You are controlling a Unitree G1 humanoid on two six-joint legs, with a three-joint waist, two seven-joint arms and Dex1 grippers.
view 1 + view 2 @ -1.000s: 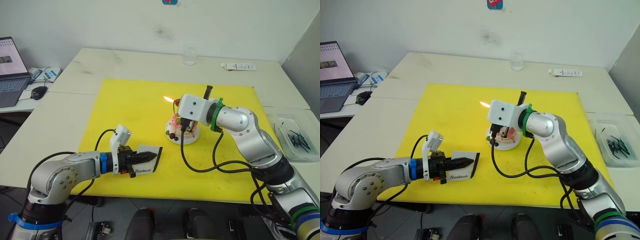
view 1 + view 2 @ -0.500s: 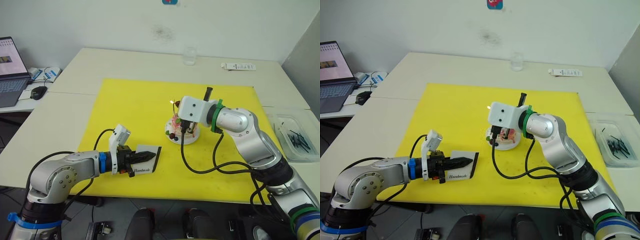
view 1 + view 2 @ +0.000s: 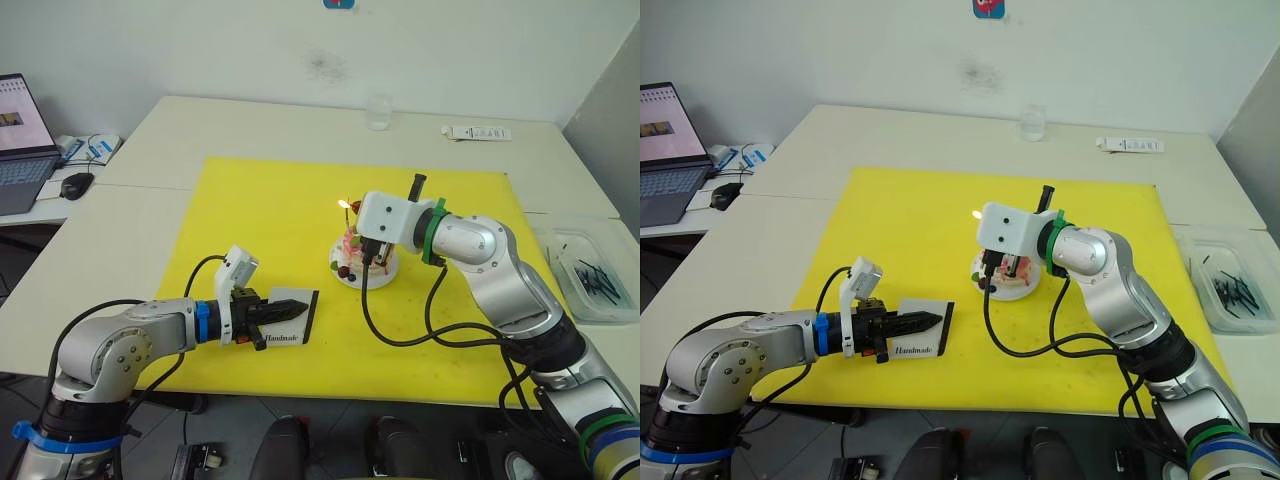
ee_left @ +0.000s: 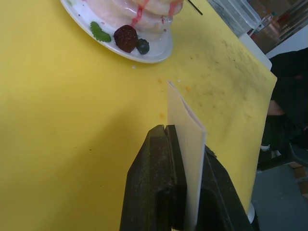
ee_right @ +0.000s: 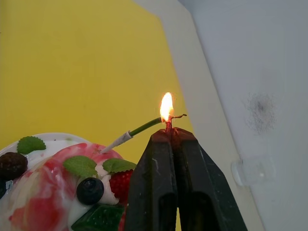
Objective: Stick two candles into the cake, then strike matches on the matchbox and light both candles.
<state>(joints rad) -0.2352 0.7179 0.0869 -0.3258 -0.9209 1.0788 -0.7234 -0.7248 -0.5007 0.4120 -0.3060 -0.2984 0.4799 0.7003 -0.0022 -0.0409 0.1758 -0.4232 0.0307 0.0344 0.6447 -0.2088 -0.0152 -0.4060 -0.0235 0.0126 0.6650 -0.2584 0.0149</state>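
Surface: I see a yellow mat on the pale bench, white wall behind.
Cake: mid-mat, under my right tool.
Right tool: clamped on a burning match touching a candle.
Left tool: closed on the matchbox.

A pale table carries a yellow mat, a clear glass, a small white box, a clear tray of dark sticks, a laptop and a mouse.

A small round pink cake on a white plate sits near the middle of the square yellow mat. The flat white rectangular matchbox is held above the mat by my left tool, toward the mat's front-left corner. A clear plastic tray lies beyond the mat's right edge.
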